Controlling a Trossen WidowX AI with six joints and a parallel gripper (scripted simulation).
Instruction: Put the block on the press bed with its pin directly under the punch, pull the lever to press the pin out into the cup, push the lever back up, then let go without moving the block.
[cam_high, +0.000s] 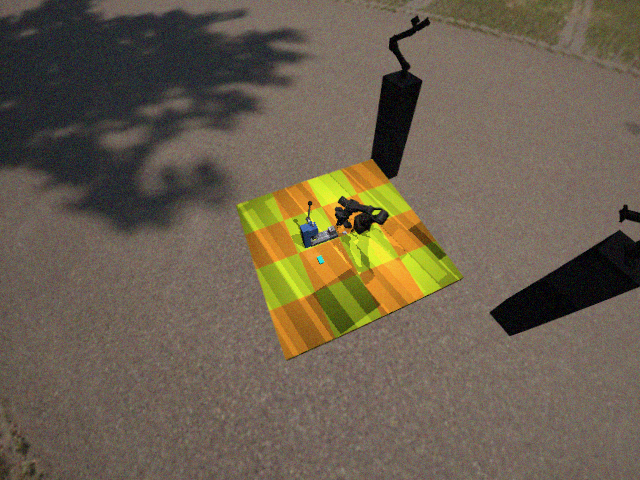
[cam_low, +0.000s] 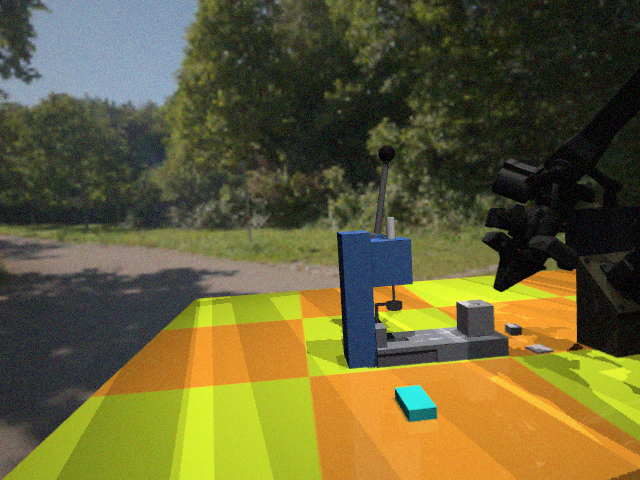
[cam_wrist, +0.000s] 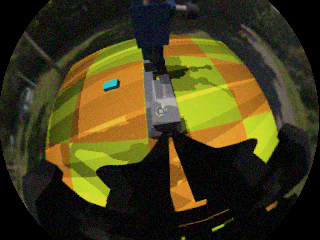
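From the top, shows the checkered surface (cam_high: 361, 304) (cam_low: 248, 356) (cam_wrist: 210, 100), with a blue press (cam_high: 309, 235) (cam_low: 357, 299) (cam_wrist: 150, 25) standing on it and a lever (cam_high: 309, 212) (cam_low: 381, 198) pointing up; also shows a cyan piece (cam_high: 320, 259) (cam_low: 416, 403) (cam_wrist: 111, 84) lying apart from the press, and two black pedestals (cam_high: 397, 116) (cam_high: 573, 284) beyond the surface's edges. In the exterior view, places the grey block (cam_high: 331, 230) (cam_low: 474, 318) (cam_wrist: 167, 119) upright on the outer end of the press bed (cam_high: 321, 239) (cam_low: 431, 338) (cam_wrist: 160, 90), well apart from the raised punch (cam_low: 393, 296) and so not beneath it (with a small grey piece (cam_low: 512, 329) and a flat pale plate (cam_low: 539, 348) just past the bed's end). To the right, shows the end effector (cam_high: 347, 226) (cam_low: 497, 288) (cam_wrist: 168, 134) raised and tilted, touching neither block nor lever, practically closed, with nothing gripped. In the wrist view, shows the fingertips nearly together in front of the block, with a round mark visible on the block's top; cannot make out the cup for certain.
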